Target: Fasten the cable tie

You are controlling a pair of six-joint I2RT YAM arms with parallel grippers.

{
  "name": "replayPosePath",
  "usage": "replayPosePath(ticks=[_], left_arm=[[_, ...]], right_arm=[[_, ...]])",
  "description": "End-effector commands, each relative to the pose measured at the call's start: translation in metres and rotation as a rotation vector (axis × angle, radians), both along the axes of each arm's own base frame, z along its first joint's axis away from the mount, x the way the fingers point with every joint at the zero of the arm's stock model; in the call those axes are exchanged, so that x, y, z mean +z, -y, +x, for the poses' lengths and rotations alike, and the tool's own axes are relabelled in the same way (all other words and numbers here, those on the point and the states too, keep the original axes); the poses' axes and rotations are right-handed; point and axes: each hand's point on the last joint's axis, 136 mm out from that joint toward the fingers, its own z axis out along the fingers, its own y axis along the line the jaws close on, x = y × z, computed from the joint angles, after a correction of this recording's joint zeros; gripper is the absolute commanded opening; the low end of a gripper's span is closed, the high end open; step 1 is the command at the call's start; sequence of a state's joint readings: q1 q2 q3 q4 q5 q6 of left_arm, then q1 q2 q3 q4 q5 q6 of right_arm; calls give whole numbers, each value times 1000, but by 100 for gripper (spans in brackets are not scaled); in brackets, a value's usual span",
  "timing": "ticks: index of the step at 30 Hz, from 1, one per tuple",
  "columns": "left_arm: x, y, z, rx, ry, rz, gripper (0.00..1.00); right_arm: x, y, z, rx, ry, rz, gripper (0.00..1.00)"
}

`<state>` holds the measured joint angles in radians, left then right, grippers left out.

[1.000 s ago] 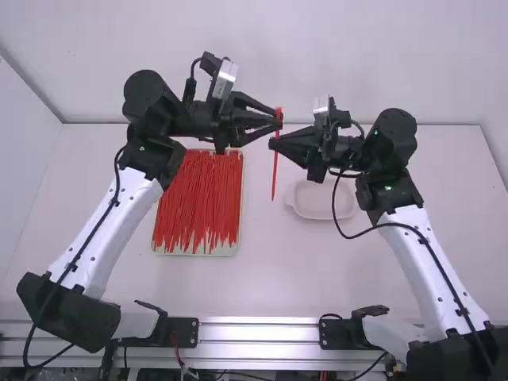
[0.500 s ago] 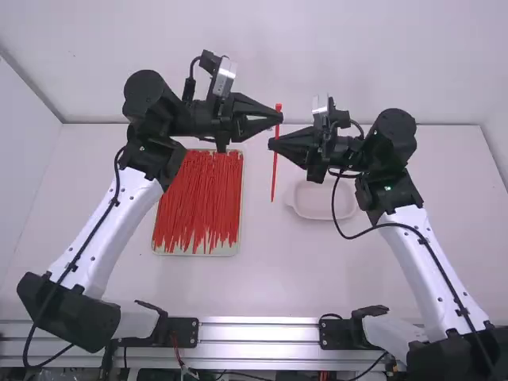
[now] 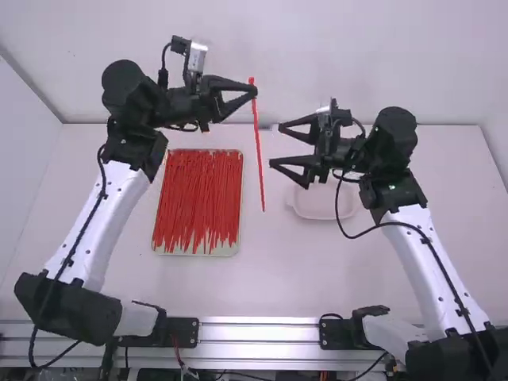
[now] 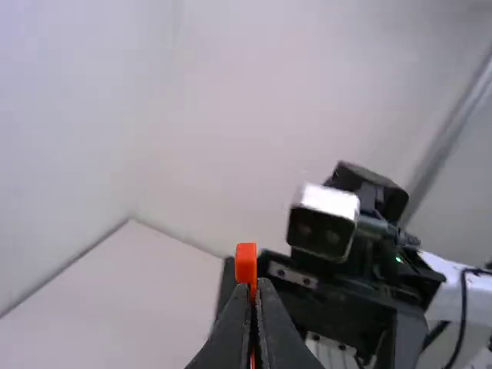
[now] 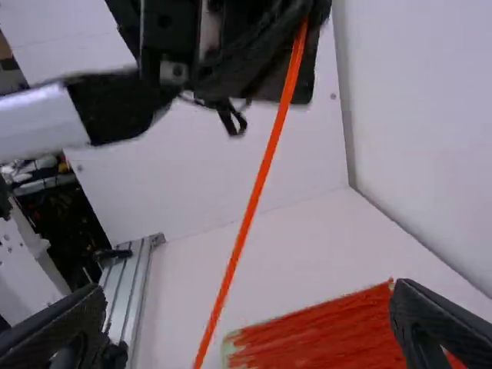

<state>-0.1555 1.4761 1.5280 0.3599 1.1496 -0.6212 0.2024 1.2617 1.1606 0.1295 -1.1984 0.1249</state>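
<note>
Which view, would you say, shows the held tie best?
High view: the tie hangs full length from the left gripper. Left wrist view gives its head, right wrist view a stretch of strap.

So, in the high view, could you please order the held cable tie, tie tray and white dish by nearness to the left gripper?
1. Held cable tie, clamped in the left gripper.
2. Tie tray, left of middle.
3. White dish, right of middle.

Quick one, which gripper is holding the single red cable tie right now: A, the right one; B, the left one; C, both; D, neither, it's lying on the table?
B: the left gripper is shut on the cable tie near its head, while the right gripper stands open, clear of it.
</note>
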Motion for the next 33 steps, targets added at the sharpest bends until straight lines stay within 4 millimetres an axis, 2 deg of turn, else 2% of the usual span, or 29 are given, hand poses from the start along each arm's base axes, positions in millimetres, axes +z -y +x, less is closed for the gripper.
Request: replayPosePath(ticks=[1, 6, 9, 11, 13, 15, 19, 25, 33], left_arm=[[9, -10, 13, 33, -33, -21, 2], [1, -19, 47, 54, -161, -34, 2], [-4, -16, 59, 39, -244, -37, 2], [-10, -13, 69, 19, -335, -40, 2], [-13, -15, 75, 21, -389, -45, 2], [-19, -14, 81, 16, -521, -58, 3], [-24, -12, 74, -30, -682, -75, 3], [-22, -3, 51, -162, -768, -48, 3], [-37, -4, 49, -168, -963, -53, 2]], right_arm=[[5, 1, -7, 12, 174, -36, 98], [-19, 2, -13, 42, 304, -113, 98], [-18, 2, -13, 50, 398, -124, 98], [-17, 2, -13, 57, 539, -141, 98], [-17, 2, -13, 61, 609, -151, 98], [-17, 2, -13, 67, 747, -170, 98], [-17, 1, -14, 83, 919, -189, 98], [-17, 0, -14, 95, 1133, -215, 98], [-11, -3, -37, 193, 1401, -130, 98]])
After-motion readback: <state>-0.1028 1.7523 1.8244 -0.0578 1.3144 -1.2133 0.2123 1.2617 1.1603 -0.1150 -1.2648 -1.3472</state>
